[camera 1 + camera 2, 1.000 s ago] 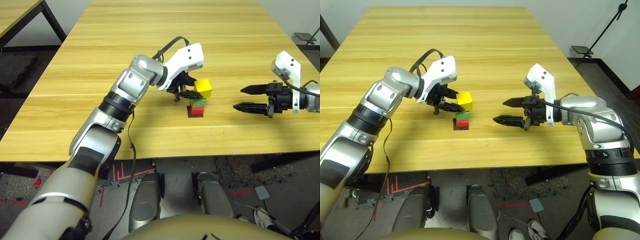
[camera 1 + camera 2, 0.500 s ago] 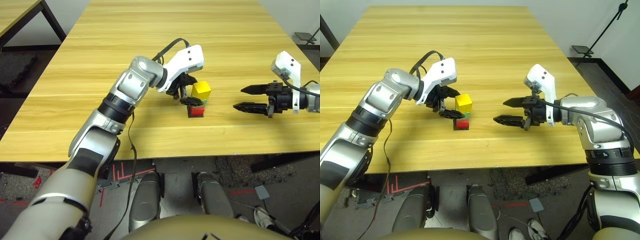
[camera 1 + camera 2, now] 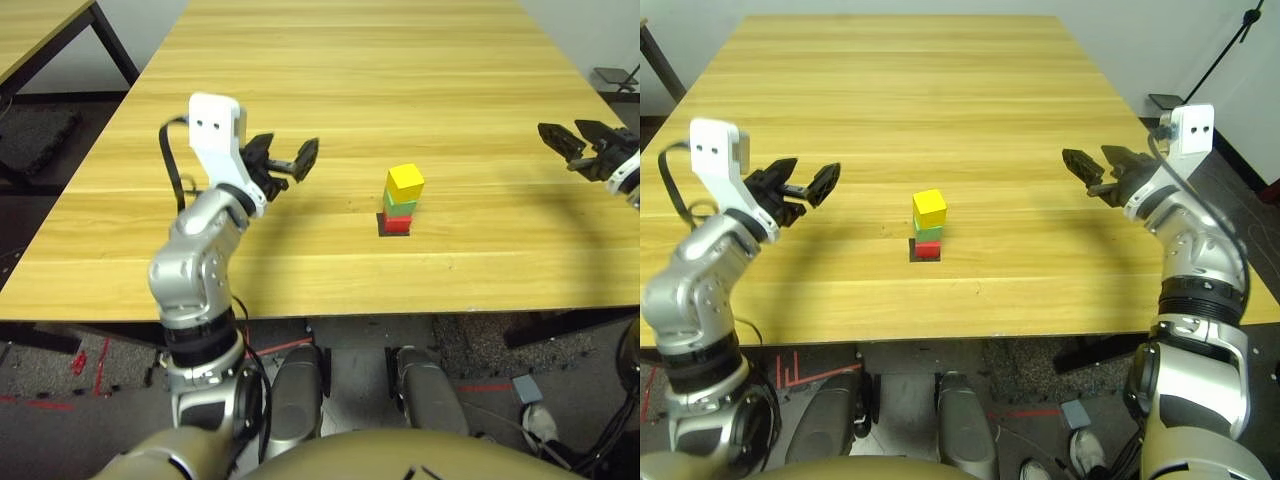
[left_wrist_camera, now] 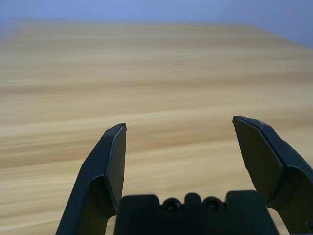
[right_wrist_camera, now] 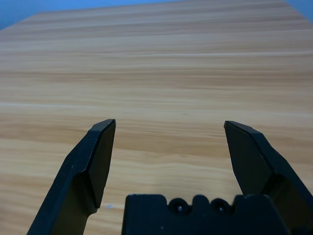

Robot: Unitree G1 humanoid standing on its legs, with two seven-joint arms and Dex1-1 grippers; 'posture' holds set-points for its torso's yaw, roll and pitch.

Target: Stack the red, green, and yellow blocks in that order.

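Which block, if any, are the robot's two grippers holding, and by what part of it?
None: the left gripper and right gripper are both open and empty, well apart from the stacked matte cubes, yellow, green and red.

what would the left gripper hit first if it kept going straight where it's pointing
Nothing, it seems: from the wrist, only bare table lies ahead of the left gripper, though its height is unclear.

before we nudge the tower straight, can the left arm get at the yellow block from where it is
Probably yes: the left gripper is open and empty, and only bare table lies between it and the yellow block on top of the stack.
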